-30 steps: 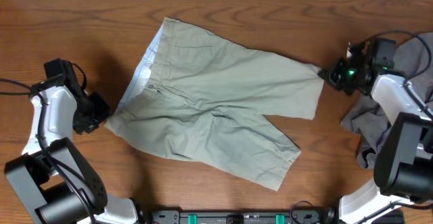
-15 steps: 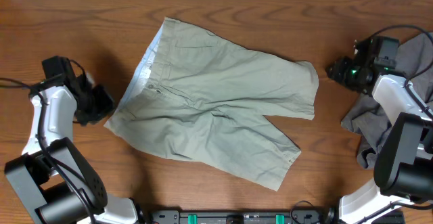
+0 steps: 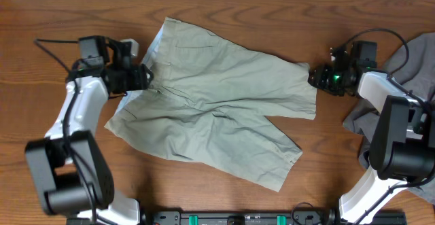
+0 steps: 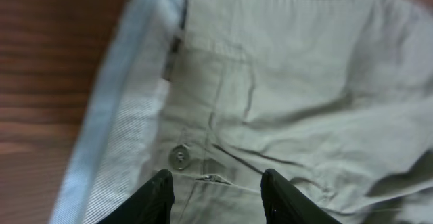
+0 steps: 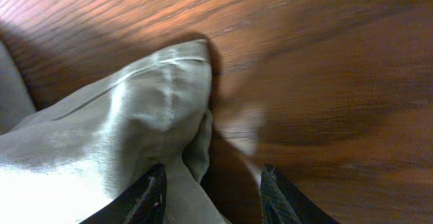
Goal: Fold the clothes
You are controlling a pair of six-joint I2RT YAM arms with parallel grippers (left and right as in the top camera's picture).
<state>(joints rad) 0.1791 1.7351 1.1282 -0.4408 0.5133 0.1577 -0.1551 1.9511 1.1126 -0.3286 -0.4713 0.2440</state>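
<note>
The khaki-green shorts [image 3: 217, 102] lie spread flat in the middle of the table, waistband to the left and legs to the right. My left gripper [image 3: 143, 79] hovers open over the waistband. In the left wrist view its jaws [image 4: 216, 183] stand apart just below the button [image 4: 179, 158], beside the pale lining [image 4: 115, 136]. My right gripper [image 3: 312, 75] is open at the upper leg's hem corner [image 5: 169, 82]. That cloth lies by its left finger [image 5: 150, 195]. A darker grey garment [image 3: 357, 122] sits crumpled at the far right, partly under the right arm.
The wooden table [image 3: 68, 21] runs bare to the left, back and front of the shorts. Cables trail from both arms. The right arm's links pass over the grey garment's lower part.
The left arm swung up from the lower-left waist corner to the waistband by the button and opened wider. The right gripper opened off the leg hem, drew back, then came back to that corner.
</note>
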